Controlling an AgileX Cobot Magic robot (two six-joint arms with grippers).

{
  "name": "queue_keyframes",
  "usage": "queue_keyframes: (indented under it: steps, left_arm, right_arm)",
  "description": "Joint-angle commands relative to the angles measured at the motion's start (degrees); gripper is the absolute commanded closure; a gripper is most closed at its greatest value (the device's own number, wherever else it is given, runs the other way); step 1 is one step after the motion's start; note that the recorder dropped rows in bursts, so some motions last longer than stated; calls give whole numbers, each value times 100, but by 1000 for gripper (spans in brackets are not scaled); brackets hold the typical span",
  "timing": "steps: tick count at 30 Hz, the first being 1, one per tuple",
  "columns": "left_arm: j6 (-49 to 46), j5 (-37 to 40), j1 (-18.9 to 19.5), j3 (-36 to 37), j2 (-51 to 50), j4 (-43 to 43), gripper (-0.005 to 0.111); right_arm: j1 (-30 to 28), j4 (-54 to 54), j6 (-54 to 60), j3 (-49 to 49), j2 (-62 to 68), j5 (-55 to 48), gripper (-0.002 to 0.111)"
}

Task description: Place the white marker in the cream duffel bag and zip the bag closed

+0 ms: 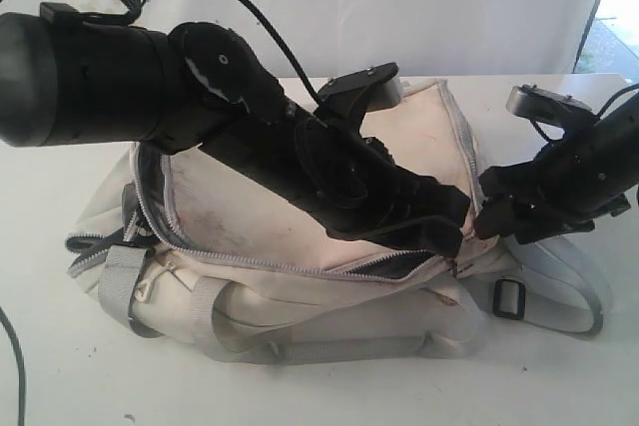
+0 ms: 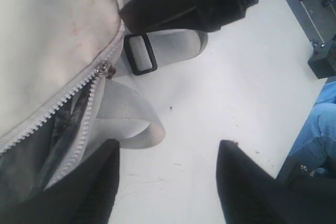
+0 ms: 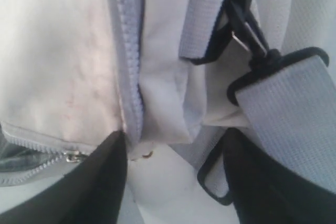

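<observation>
The cream duffel bag [image 1: 250, 212] lies on the white table, its top zipper open along the front and dark lining [image 1: 404, 264] showing. No white marker shows in any view. My left gripper [image 1: 451, 228] reaches across the bag to its right end and is open; in the left wrist view the left gripper [image 2: 168, 145] hangs over bare table beside the zipper slider [image 2: 104, 69]. My right gripper [image 1: 489, 212] is at the same end. In the right wrist view the right gripper [image 3: 173, 135] is open, straddling the bag's end fabric [image 3: 163, 103] next to the slider [image 3: 71, 156].
A grey webbing strap with a black buckle [image 1: 509, 298] loops onto the table at the bag's right. Another strap [image 1: 300, 346] lies along the front. A black cable [image 1: 12, 356] hangs at the far left. Jeans [image 2: 320, 124] and dark equipment [image 2: 323, 61] sit beyond the table edge.
</observation>
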State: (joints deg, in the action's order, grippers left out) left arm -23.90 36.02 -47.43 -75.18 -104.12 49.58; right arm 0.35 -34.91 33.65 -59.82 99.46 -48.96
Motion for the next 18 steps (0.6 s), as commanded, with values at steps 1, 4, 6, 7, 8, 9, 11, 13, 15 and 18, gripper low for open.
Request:
queue_keyframes:
  steps: [1, 4, 6, 7, 8, 9, 11, 13, 15, 18]
  left_arm:
    - [65, 106, 1, -19, 79, -58, 49]
    - [79, 182, 1, -19, 79, -58, 49]
    - [79, 214, 1, -19, 79, -71, 49]
    - [79, 218, 1, -19, 79, -71, 49]
    - [79, 228, 1, -19, 79, -84, 49]
    - [79, 231, 1, -19, 79, -84, 49]
    - [79, 242, 1, -19, 79, -84, 49]
    - [79, 253, 1, -19, 79, -84, 49]
    - [79, 251, 1, -19, 79, -97, 49]
    - [127, 251, 1, -19, 79, -126, 49]
  right_arm:
    - [-35, -720, 585, -10, 223, 56, 56]
    - [-35, -1154, 1216, -10, 373, -19, 56]
    - [-35, -1240, 1419, -10, 418, 27, 56]
    - [-35, -1240, 1441, -10, 471, 27, 56]
    - [-35, -1240, 1502, -10, 505, 39, 56]
    - [-35, -1240, 1560, -10, 548, 39, 56]
    - [-35, -1240, 1559, -10, 588, -21, 56]
    - [-35, -1240, 1590, -10, 599, -126, 61]
    - [-38, -1251, 1630, -10, 561, -233, 71]
    - [-38, -1251, 1725, -97, 377, -415, 103]
